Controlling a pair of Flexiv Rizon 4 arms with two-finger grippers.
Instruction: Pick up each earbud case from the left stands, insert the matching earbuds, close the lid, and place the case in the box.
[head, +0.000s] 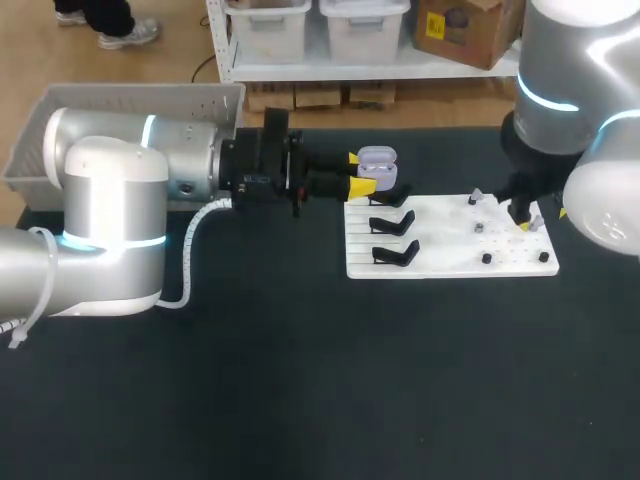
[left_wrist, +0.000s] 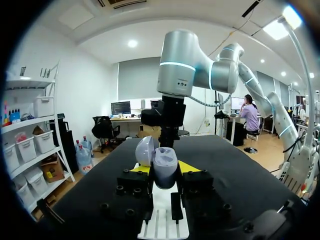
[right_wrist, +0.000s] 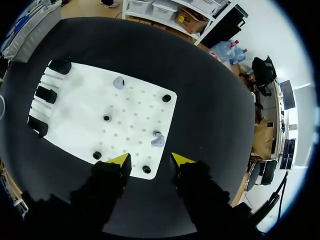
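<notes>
— So, looking down from above, how far along is it?

— Early, I'd say. The left gripper (head: 356, 173) reaches in sideways at the far stand, with the pale lilac plastic earbud case (head: 377, 159) at its yellow tips, lid up. The two nearer black angled stands (head: 394, 222) on the white pegboard tray (head: 450, 264) carry no case. The grey plastic box (head: 130, 100) sits behind the left arm, and I see no case in the part that shows.

— And the other arm?

— The right gripper (head: 522, 212) hangs over the tray's opposite end.

— From the left wrist?

— The fingers press the case (left_wrist: 165, 169) from both sides, so the left gripper (left_wrist: 164, 168) looks clamped on it. The lid leans off to one side. The case has left its stand.

— And the right wrist?

— The right gripper (right_wrist: 151, 160) is spread wide and holds nothing. One small pale grey earbud (right_wrist: 158, 140) lies on the tray (right_wrist: 135, 107) just ahead of the tips. A second earbud (right_wrist: 118, 82) lies farther on, toward the stands.

— Anything in the way?

— Small black round pegs (right_wrist: 146, 170) stand close by the tips, and they could catch a finger coming down.

— What's left to do?

— Both earbuds still have to go in, then the lid closes and the case goes in the box.
</notes>
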